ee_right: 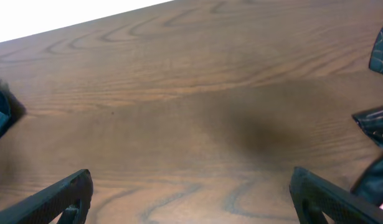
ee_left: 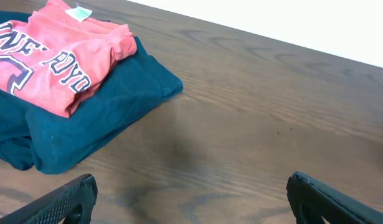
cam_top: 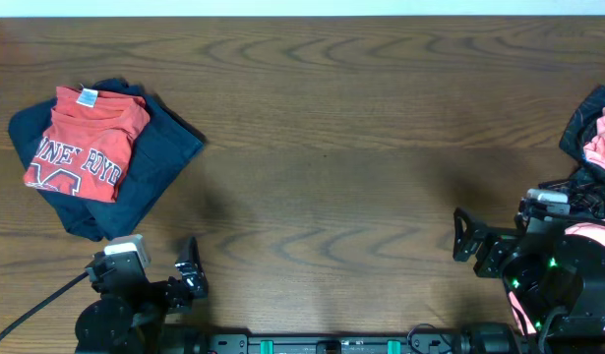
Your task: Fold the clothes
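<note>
Showing folded orange-red T-shirt (cam_top: 84, 143) stacked on navy garment (cam_top: 154, 162), ahead-left of left end effector (ee_left: 191, 199); unfolded pile (cam_top: 602, 143) (pink, black-patterned) beside right end effector (ee_right: 191, 193) left to fold. Both wide open, empty.

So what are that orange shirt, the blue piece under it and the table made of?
The orange-red T-shirt looks like soft matte knit, probably cotton: it creases and carries printed lettering. The dark blue garment seems similar limp cloth. The table shows wood grain; solid wood or laminate, unclear.
</note>
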Robot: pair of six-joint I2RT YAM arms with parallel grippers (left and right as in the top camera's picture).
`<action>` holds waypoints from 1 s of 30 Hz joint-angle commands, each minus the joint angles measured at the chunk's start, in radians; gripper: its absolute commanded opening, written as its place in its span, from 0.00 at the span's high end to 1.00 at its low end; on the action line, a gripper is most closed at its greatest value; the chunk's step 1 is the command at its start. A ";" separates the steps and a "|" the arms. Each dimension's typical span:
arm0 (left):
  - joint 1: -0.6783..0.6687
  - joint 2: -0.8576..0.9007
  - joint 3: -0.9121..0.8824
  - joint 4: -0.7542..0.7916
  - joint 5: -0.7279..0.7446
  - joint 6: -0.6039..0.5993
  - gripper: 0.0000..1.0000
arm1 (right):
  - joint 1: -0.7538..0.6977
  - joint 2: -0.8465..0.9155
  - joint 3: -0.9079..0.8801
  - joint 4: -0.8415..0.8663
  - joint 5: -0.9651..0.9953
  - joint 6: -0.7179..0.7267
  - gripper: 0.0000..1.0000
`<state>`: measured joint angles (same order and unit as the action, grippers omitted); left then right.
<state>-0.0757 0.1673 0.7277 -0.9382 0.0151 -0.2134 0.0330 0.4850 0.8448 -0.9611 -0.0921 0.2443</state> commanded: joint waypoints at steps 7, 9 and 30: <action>0.002 -0.006 -0.008 -0.002 -0.016 -0.013 0.02 | 0.010 -0.002 -0.009 -0.084 0.014 0.013 0.01; 0.002 -0.006 -0.008 -0.002 -0.016 -0.013 0.02 | 0.010 -0.002 -0.009 -0.106 0.014 0.013 0.01; 0.002 -0.006 -0.008 -0.003 -0.016 -0.013 0.02 | 0.003 -0.439 -0.451 0.337 0.036 -0.262 0.01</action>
<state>-0.0757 0.1673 0.7258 -0.9390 0.0147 -0.2134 0.0330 0.1089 0.4885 -0.6899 -0.0662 0.0399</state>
